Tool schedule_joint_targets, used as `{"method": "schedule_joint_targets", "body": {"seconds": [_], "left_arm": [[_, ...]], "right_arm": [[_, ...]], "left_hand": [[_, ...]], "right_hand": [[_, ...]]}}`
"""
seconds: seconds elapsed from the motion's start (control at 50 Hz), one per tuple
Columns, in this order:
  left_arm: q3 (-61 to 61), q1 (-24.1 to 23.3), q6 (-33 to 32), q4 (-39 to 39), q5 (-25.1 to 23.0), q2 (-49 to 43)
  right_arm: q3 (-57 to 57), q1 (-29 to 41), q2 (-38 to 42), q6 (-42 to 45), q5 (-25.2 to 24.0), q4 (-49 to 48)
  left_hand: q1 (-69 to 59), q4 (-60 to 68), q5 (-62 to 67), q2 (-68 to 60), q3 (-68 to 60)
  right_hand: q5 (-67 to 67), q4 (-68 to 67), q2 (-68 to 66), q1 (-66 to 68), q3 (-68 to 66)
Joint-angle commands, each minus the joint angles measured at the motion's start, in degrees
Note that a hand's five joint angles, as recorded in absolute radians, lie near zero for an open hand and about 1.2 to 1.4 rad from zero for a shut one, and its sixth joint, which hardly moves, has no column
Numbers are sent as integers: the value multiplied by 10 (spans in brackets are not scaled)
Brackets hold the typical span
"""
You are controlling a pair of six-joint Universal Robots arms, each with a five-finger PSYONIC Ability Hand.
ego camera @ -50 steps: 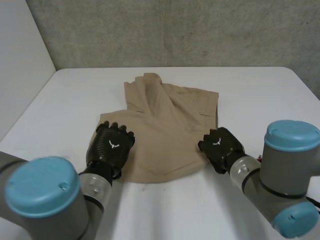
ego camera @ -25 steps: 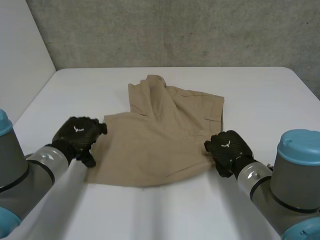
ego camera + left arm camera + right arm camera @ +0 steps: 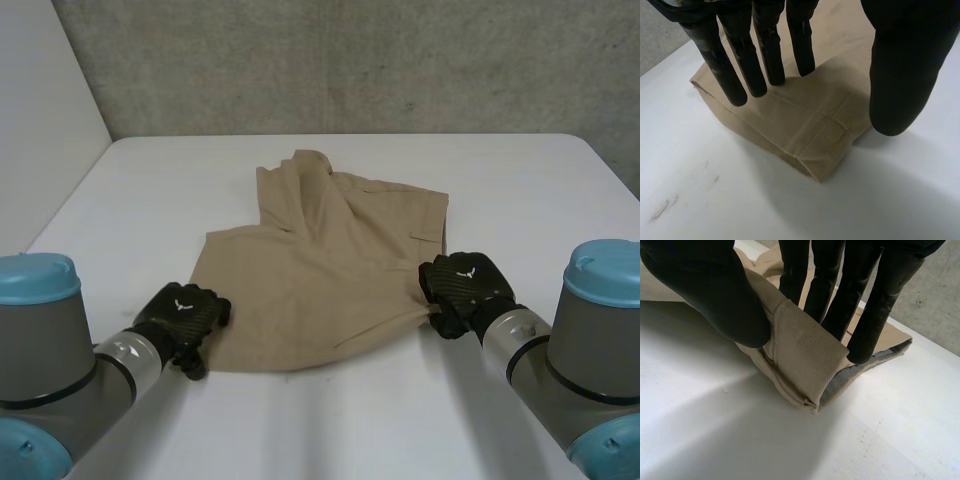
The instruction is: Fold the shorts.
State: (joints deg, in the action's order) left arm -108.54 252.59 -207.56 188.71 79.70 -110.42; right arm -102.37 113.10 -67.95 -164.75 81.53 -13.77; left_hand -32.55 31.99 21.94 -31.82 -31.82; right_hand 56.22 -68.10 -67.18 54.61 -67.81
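Note:
The tan shorts [image 3: 320,270] lie flat across the middle of the white table [image 3: 530,185], with one leg bunched toward the far side. My left hand [image 3: 185,313] is at their near left corner. In the left wrist view its straight fingers [image 3: 742,75] rest on the shorts [image 3: 820,135], the thumb [image 3: 900,75] stands apart over the corner's edge, and the hand is open. My right hand [image 3: 462,285] is at the near right corner. There its thumb [image 3: 715,290] and fingers pinch a raised fold of the shorts [image 3: 805,360].
A grey wall [image 3: 350,60] stands behind the table's far edge. The table's left edge [image 3: 70,200] runs along a pale side wall. Bare white tabletop surrounds the shorts on all sides.
My left hand has left the shorts' left side, swung out and come back down to their near left corner. The right hand kept its pinch and shifted slightly right, dragging the shorts with it.

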Motion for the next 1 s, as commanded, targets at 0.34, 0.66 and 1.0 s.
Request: {"method": "schedule_joint_targets", "body": {"seconds": [0.34, 0.66, 1.0], "left_arm": [[0, 7, 0, 46, -1, -16], [-13, 0, 0, 47, 27, 70], [-102, -32, -16, -163, 36, 222]], "right_arm": [[-2, 0, -1, 3, -1, 1], [2, 0, -7, 45, -6, 19], [8, 0, -84, 331, 1, 261]], "left_hand": [[-328, 334, 334, -335, -335], [-474, 480, 481, -482, -482], [-474, 480, 481, -482, -482]], "right_hand": [[138, -119, -128, 254, -122], [138, -119, -128, 254, -122], [138, -119, -128, 254, -122]]}}
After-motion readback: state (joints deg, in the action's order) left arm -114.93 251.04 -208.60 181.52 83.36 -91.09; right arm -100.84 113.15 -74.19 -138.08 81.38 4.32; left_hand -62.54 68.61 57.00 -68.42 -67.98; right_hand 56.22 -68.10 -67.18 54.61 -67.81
